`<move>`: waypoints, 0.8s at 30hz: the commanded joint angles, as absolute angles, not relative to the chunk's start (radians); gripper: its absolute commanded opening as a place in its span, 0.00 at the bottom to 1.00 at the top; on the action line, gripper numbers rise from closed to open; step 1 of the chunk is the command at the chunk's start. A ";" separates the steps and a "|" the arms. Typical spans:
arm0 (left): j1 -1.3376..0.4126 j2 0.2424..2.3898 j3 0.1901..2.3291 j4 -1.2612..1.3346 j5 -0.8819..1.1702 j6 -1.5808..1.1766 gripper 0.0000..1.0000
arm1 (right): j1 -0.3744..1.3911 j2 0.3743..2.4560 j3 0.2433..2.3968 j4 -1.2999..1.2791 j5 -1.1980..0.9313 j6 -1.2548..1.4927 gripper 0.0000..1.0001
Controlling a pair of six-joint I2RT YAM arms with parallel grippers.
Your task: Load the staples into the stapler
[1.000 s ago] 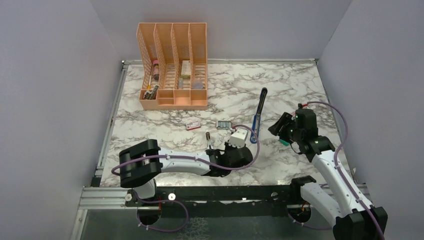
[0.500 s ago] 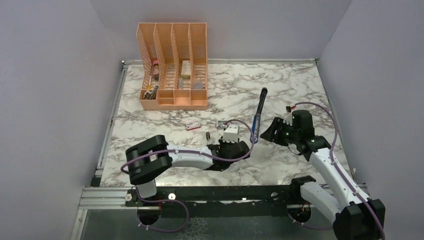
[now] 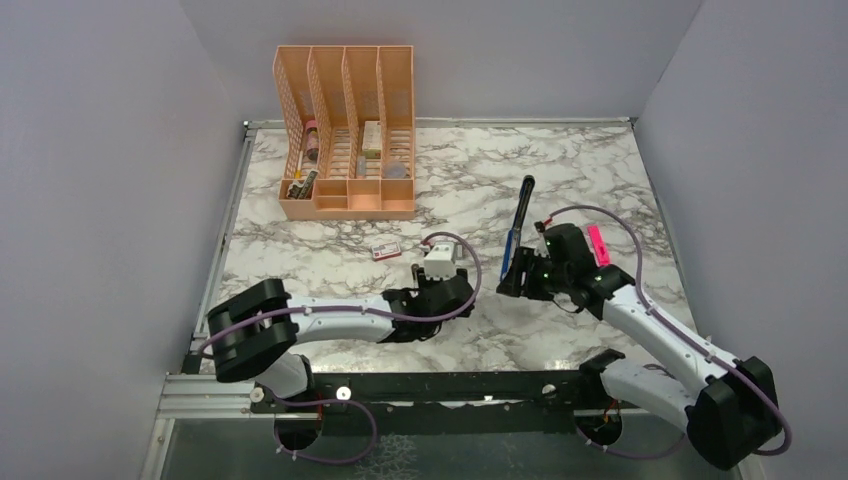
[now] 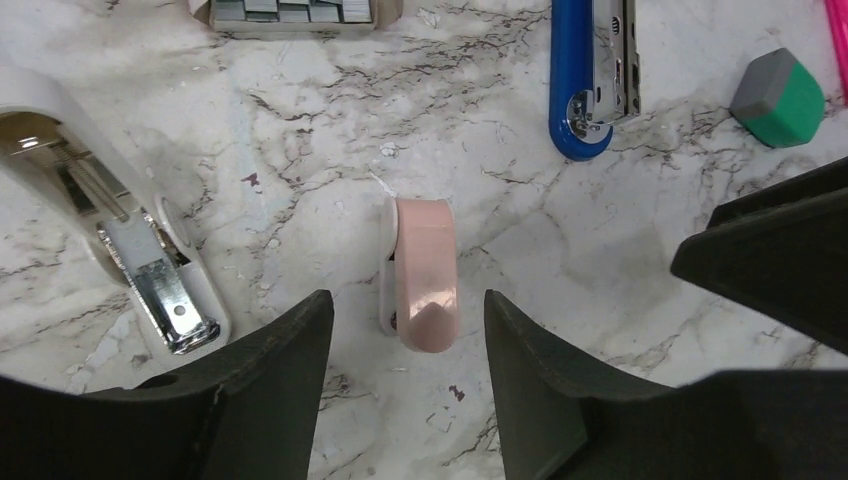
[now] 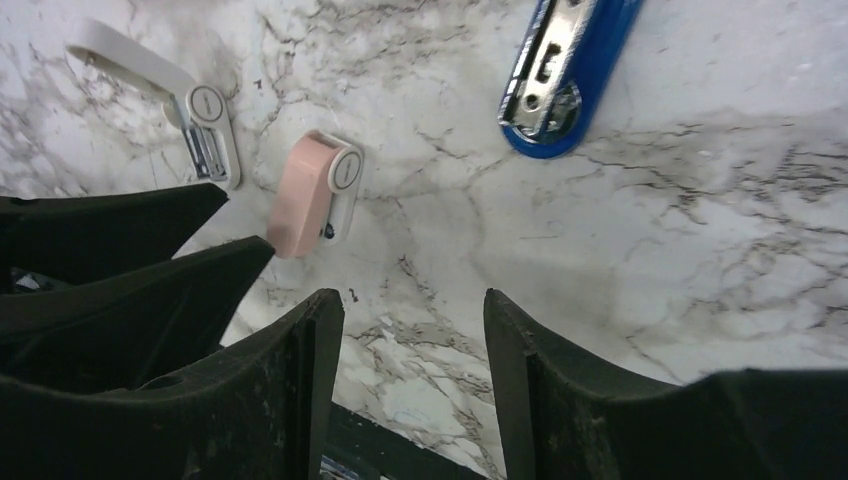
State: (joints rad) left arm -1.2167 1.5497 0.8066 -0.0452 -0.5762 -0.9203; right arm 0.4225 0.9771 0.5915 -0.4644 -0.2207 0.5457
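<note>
Between my left jaws, which stood apart and held nothing, a pink-and-white hand tool (image 4: 425, 275) lay flat on the marble desk (image 4: 300, 150), touching neither side. Just to one side of it in the left wrist view sat a white hand tool with a metal tongue (image 4: 130, 240). Farther ahead, at the top edge of that view, was a small open tray of grey metal strips (image 4: 290, 10). Off to the other side were the rounded blue end of the stapler (image 4: 585, 90), a teal block with a grey cap (image 4: 780, 98) and a sliver of pink highlighter (image 4: 838, 35).

My right jaws were likewise spread and empty, hanging over bare marble, with the stapler's blue end and its shiny metal channel just ahead of them. The pink-and-white tool and the white tool lay beyond the other jaw, beside the black tips of my left arm (image 5: 120, 270).

From above, the stapler (image 3: 517, 228) lay on the desk between my two wrists, its black end pointing away from my bases. The staples (image 3: 385, 250), a small reddish box, lay well apart from it, beyond my left wrist. A peach desk organiser (image 3: 345, 140) stood at the far left.
</note>
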 commanded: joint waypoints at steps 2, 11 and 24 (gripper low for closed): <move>-1.205 1.407 0.692 -0.014 -0.611 -0.971 0.52 | 0.592 1.061 0.650 -0.424 -0.081 0.647 0.60; -1.176 1.308 0.599 -0.009 -0.614 -1.036 0.44 | 0.890 1.332 0.800 -0.407 0.149 0.750 0.62; -1.163 1.268 0.546 0.019 -0.578 -1.060 0.43 | 0.959 1.530 0.924 -0.493 0.269 0.778 0.53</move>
State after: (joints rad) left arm -1.1706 1.2861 0.5640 -0.0242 -0.5880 -1.0378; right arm 0.9482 1.5040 0.9028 -0.4412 0.1936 0.7441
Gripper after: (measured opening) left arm 0.432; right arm 0.569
